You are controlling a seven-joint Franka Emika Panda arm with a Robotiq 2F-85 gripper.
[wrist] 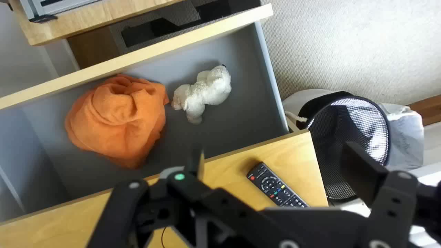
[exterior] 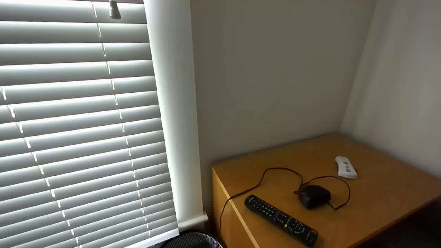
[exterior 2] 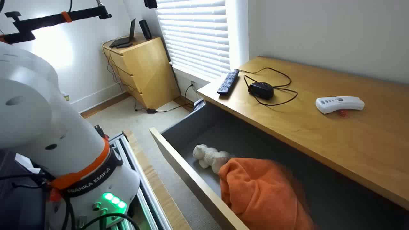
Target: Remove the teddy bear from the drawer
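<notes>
Little of the job was done. The drawer (wrist: 172,43) stood open, yet the teddy bear (wrist: 206,90) lay inside it, on the drawer floor, just beside a crumpled orange cloth (wrist: 119,120); whether the two touched I could not tell. The fingers (wrist: 363,174) were spread wide, with nothing between them. Seen from the wrist, their gap lined up with a remote (wrist: 277,186) on the bench (wrist: 227,177) rather than with the toy. As I judged it, reaching over, grasping, lifting the bear clear and setting it down all remained.

In an exterior view the arm (exterior 2: 73,127) stood before the drawer, its fingers out of sight; from there the cloth hid one end of the bear, which the wrist view showed whole. That angle also gave a black mouse (exterior 2: 261,90) and a white device (exterior 2: 340,103) on the bench, neither made out from the wrist. Only the wrist view looked down into a mesh bin (wrist: 330,151). In an exterior view with window blinds (exterior: 82,137), arm and bear were missing, but the mouse's cord (exterior: 282,168) showed running over the bench edge.
</notes>
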